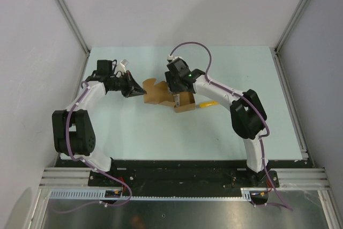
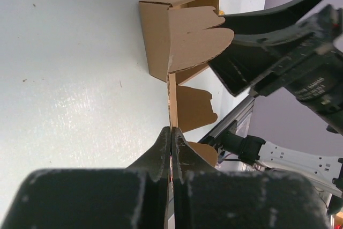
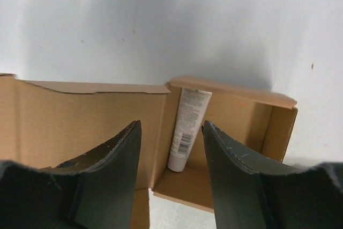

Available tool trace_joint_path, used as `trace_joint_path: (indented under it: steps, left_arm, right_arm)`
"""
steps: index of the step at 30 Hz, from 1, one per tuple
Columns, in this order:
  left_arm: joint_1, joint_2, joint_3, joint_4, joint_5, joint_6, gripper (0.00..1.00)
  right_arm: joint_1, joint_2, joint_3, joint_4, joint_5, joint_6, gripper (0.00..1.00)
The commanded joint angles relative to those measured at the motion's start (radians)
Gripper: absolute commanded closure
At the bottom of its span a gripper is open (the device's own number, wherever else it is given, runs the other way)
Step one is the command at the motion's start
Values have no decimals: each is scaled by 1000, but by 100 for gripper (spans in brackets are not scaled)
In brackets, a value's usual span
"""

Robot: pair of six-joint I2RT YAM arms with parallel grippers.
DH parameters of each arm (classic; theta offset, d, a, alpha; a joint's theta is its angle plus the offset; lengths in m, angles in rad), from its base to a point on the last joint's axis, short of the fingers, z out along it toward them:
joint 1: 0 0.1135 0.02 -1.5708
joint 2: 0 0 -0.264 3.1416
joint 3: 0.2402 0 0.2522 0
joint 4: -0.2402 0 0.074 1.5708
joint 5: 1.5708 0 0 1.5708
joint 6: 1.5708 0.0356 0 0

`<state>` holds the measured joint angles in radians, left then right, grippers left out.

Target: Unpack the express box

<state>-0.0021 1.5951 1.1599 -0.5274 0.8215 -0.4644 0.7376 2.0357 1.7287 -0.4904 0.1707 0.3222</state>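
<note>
The express box (image 1: 186, 103), a small brown carton, lies open on the table with its flap lid (image 1: 154, 95) spread to the left. My left gripper (image 1: 140, 89) is shut on the edge of that lid flap (image 2: 190, 108), its jaws (image 2: 171, 135) pinching the cardboard. My right gripper (image 1: 176, 99) is open and empty just above the open box (image 3: 236, 112). A white tube (image 3: 187, 127) with a barcode leans upright against the box's inner wall, between and beyond my right gripper's (image 3: 171, 126) jaws. The right fingers (image 2: 257, 36) also show in the left wrist view, beside the box (image 2: 161, 36).
A slim yellow cutter knife (image 1: 208, 103) lies on the table right of the box, under the right arm. The pale green table (image 1: 161, 132) is walled by white panels and aluminium rails on both sides.
</note>
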Motion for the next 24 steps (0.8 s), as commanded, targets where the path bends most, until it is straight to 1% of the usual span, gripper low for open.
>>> trace_joint_path:
  steps: [1, 5, 6, 9, 11, 15, 18, 24]
  left_arm:
    - [-1, -3, 12, -9, 7, 33, 100]
    - [-1, -4, 20, -11, 18, 30, 100]
    - [-1, -4, 20, -11, 21, 30, 100]
    - [-1, -6, 21, -11, 25, 29, 100]
    - [-1, -7, 21, -11, 28, 27, 100]
    - [-1, -7, 23, -11, 31, 24, 100]
    - [-1, -9, 21, -11, 33, 21, 100]
    - [-1, -14, 21, -11, 30, 20, 100]
  right_arm:
    - [-17, 24, 23, -111, -6, 52, 47]
    - [-20, 32, 2, -134, -51, 63, 48]
    - [-20, 40, 2, -137, -60, 63, 50]
    - [-20, 86, 40, -163, -74, 63, 52]
    - [-18, 122, 61, -186, -66, 61, 52]
    - [-11, 155, 86, -192, 2, 48, 52]
    - [-14, 184, 101, -200, 1, 44, 52]
    - [0, 215, 98, -198, 24, 18, 50]
